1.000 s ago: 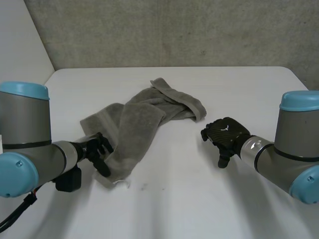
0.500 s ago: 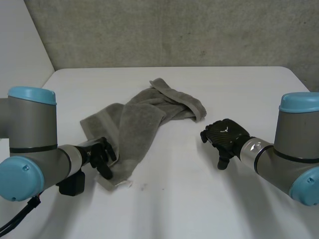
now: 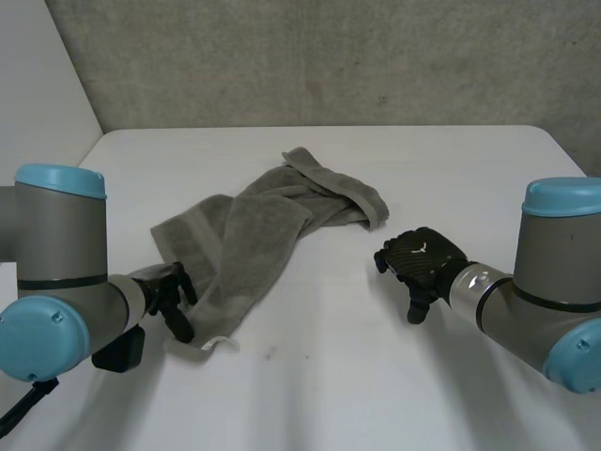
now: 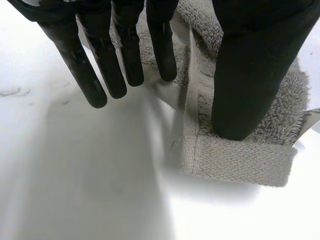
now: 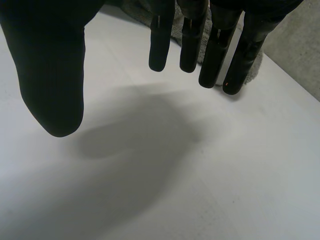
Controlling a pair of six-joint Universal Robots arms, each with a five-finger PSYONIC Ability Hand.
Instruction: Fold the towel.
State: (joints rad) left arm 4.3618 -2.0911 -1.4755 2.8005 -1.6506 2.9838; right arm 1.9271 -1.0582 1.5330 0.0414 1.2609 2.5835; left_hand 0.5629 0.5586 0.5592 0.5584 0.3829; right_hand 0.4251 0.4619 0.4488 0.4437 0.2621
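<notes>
A grey towel (image 3: 263, 235) lies crumpled on the white table (image 3: 329, 376), running from the far middle towards the near left. My left hand (image 3: 172, 293) is at the towel's near left corner. In the left wrist view its thumb (image 4: 250, 75) rests on top of that corner (image 4: 240, 155), while its straight fingers (image 4: 100, 70) stand along the hemmed edge over bare table, so nothing is pinched. My right hand (image 3: 421, 258) hovers open over the table to the right of the towel. Past its fingertips (image 5: 215, 60) the towel's far end (image 5: 131, 10) shows.
The table's near half (image 3: 376, 395) is bare white surface. A grey wall (image 3: 329, 56) stands behind the table's far edge, and the left edge runs close by my left arm (image 3: 56, 310).
My left hand has slid a little to the left, off the cloth and onto the near corner's edge. The corner shifted slightly with it. The right hand has hardly moved.
</notes>
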